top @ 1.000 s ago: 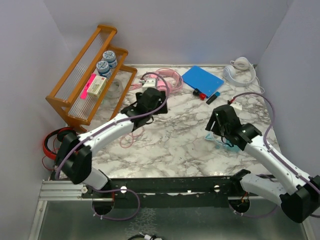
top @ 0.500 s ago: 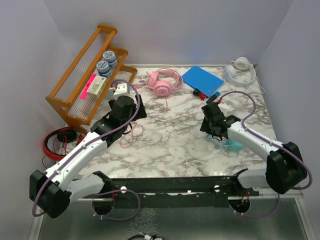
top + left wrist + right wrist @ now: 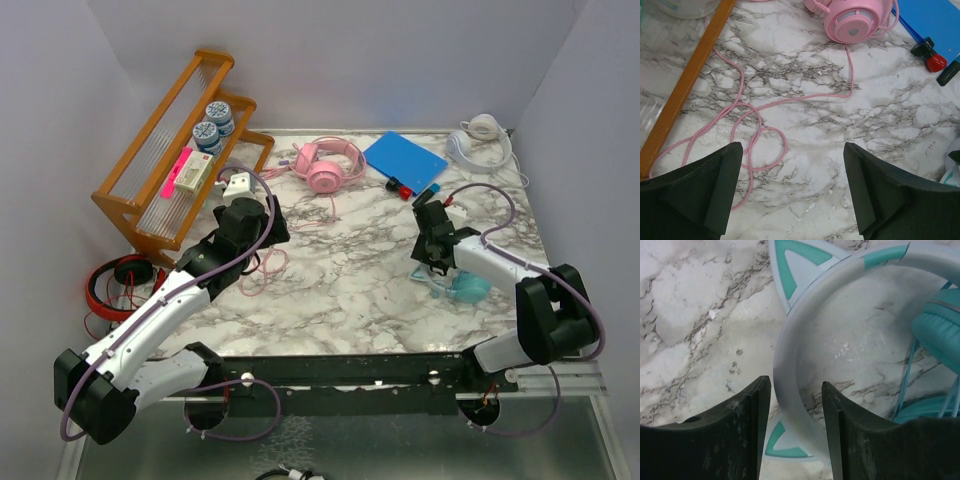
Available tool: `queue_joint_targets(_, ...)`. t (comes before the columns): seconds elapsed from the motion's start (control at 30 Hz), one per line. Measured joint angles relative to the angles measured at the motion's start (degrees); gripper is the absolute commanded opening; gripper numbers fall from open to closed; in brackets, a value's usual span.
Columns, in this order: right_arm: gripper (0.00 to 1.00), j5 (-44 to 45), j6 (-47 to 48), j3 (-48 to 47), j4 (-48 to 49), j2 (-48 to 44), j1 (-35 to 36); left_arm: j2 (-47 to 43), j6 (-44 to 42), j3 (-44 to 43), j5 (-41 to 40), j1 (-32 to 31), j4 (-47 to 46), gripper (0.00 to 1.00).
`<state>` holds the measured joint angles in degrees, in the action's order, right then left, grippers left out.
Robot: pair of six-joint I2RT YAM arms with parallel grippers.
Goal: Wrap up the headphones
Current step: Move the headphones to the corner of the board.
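The pink headphones (image 3: 325, 165) lie at the back centre, and their ear cup shows in the left wrist view (image 3: 855, 22). Their long pink cable (image 3: 262, 265) trails in loose loops (image 3: 760, 132) toward the rack. My left gripper (image 3: 266, 228) is wide open and empty above the cable loops (image 3: 790, 200). The teal cat-ear headphones (image 3: 460, 288) lie at the right. My right gripper (image 3: 432, 265) is open with its jaws either side of the teal headband (image 3: 790, 365), low over the table (image 3: 796, 430). The white headphones (image 3: 478, 140) lie at the back right.
A wooden rack (image 3: 170, 160) with tins and small boxes stands at the back left. A blue notebook (image 3: 405, 157), a red marker (image 3: 398, 187) and a dark marker (image 3: 427, 195) lie at the back. Red-and-black headphones (image 3: 115, 285) lie at the left edge.
My left gripper has drawn back from the pink headphones toward the rack and now hangs over the cable loops. My right gripper has settled over the teal headband.
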<state>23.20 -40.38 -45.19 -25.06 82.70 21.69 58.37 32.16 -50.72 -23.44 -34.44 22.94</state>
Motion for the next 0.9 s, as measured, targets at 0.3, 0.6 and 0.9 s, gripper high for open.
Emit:
queue_joint_targets(0.3, 0.32, -2.2, 2.1, -1.6, 4.9, 5.5, -6.8, 0.1, 0.0, 0.0, 0.1, 0.2, 0.0, 0.87)
queue_joint_targets(0.6, 0.21, -2.1, 3.2, -4.1, 7.1, 7.9, -13.1, 0.4, -0.4, 0.0, 0.4, 0.2, 0.0, 0.87)
queue_joint_targets(0.9, 0.19, 1.7, 7.5, -9.4, 7.6, 13.9, -18.6, 0.8, -1.5, 0.0, 1.4, 0.2, -0.1, 0.86)
